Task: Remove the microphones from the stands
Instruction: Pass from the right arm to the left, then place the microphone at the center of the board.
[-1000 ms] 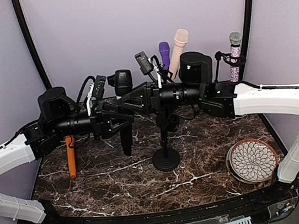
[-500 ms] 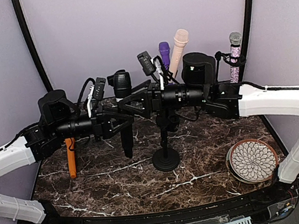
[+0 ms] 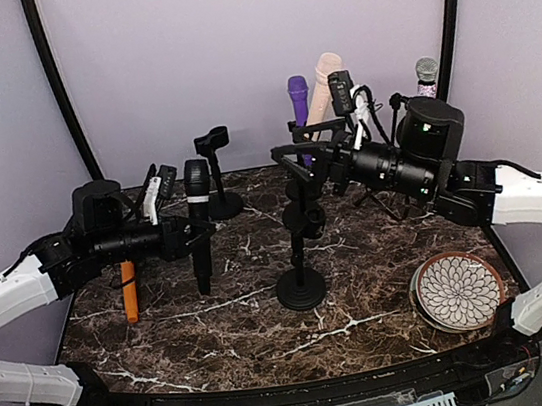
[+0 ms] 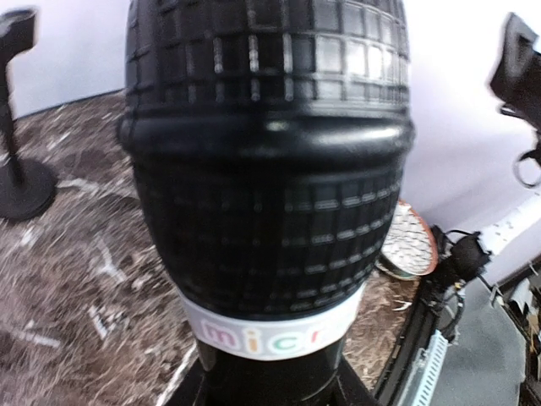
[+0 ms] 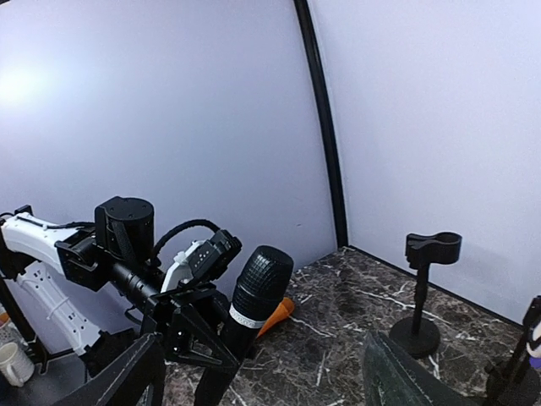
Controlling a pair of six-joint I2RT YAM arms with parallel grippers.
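A black microphone (image 3: 198, 223) with a white band stands upright in my left gripper (image 3: 187, 237), which is shut on its handle, left of the stand and apart from it. Its mesh head fills the left wrist view (image 4: 266, 169), and it shows in the right wrist view (image 5: 254, 300) too. The black stand (image 3: 301, 285) rises from its round base at the table's middle, and its clip (image 3: 304, 219) holds nothing. My right gripper (image 3: 296, 167) is open and empty, just above the stand's top. Its fingers (image 5: 127, 381) frame the right wrist view.
A small black stand (image 3: 214, 171) is at the back, also in the right wrist view (image 5: 423, 288). An orange microphone (image 3: 129, 289) lies at the left. Purple (image 3: 298, 98), pink (image 3: 324, 79) and glitter (image 3: 425, 90) microphones stand at the back. A patterned plate (image 3: 457, 290) lies front right.
My left gripper has carried the black microphone left, away from the stand, and it now stands upright. My right arm has drawn back to the right and risen.
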